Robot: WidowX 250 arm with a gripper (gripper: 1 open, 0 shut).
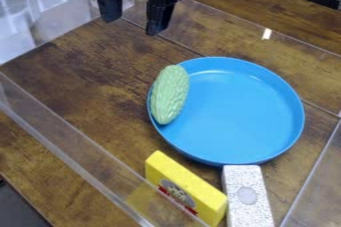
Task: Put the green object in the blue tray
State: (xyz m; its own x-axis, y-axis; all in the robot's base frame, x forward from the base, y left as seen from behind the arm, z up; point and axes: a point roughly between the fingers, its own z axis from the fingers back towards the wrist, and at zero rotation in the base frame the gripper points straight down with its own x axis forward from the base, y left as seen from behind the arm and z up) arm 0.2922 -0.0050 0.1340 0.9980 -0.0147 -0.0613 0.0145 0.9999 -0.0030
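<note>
In the middle of the frame, a green oval piece (170, 95) with a finely bumpy surface is seen lying at the left edge of the blue tray (229, 112), its left side over the tray's rim and its long side set nearly upright in the picture. Whether its underside is rested on the rim or partly on the wood cannot be told from this angle. The tray, round and shallow, is placed right of centre and is by far the largest item shown. Below it, toward the bottom of the frame, a yellow block (186, 185) with red and dark marks on its side is laid at a slant, and just to its right a white block (248, 196) with a speckled top is set near the tray's lower rim. All of this is borne by a brown wooden table (80, 82). At the upper left, well apart from the green piece, the black gripper (135, 19) is held above the table, its two fingers spread wide, with nothing gripped between them.
</note>
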